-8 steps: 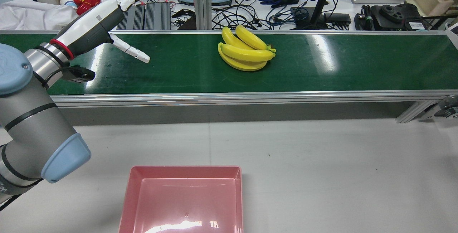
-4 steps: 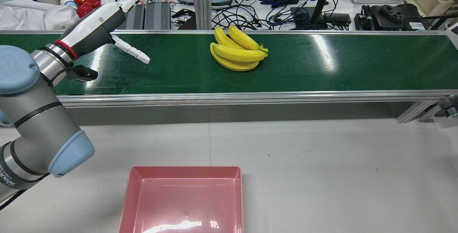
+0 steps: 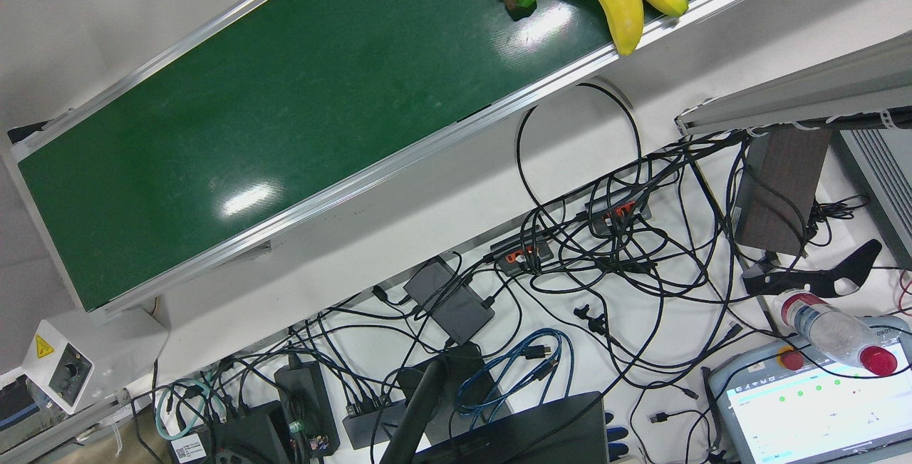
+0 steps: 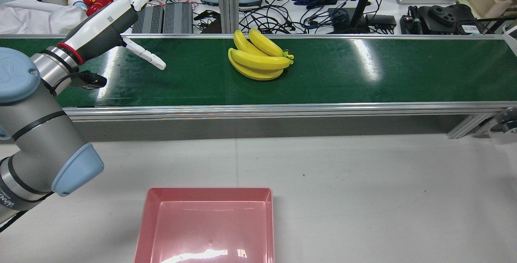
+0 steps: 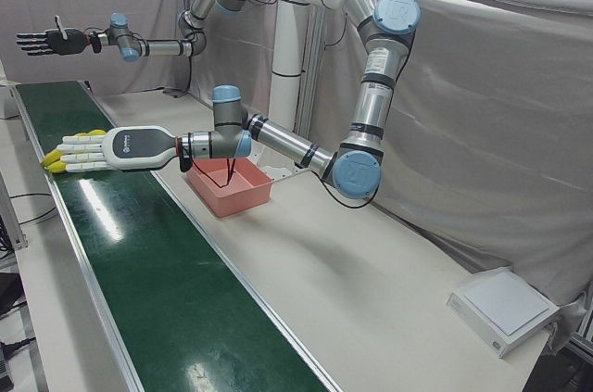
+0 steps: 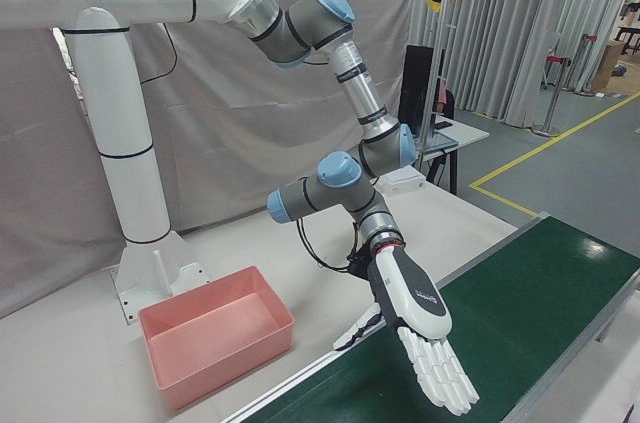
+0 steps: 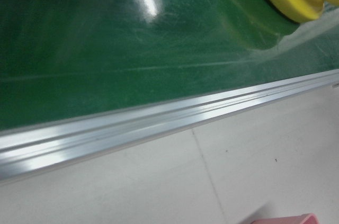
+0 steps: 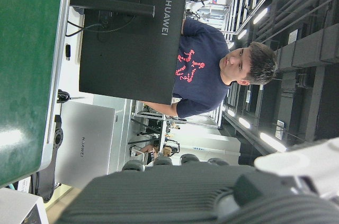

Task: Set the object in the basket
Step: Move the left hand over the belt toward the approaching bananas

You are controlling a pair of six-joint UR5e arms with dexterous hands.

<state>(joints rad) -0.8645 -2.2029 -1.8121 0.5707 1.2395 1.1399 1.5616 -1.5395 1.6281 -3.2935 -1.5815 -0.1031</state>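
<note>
A glossy pink plastic basket (image 4: 206, 224) sits square and bare at the bottom centre on the matte white table (image 4: 363, 182). Beyond it, the shiny green conveyor belt (image 4: 363, 73) carries a smooth yellow banana bunch (image 4: 256, 59), centre frame. Upper left, the left hand (image 4: 121, 24) hovers with fingers splayed, holding nothing. In the left-front view's upper left, the right hand (image 5: 42, 41) hangs spread and bare. Cables clutter the far desk.

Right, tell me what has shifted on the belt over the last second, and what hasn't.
The banana bunch has ridden the green conveyor belt toward the rear view's left, closer to the left hand. That hand stays open above the belt's left end, with only slight shifts in place, and has taken hold of nothing. The pink basket sits empty where it was on the white table.
</note>
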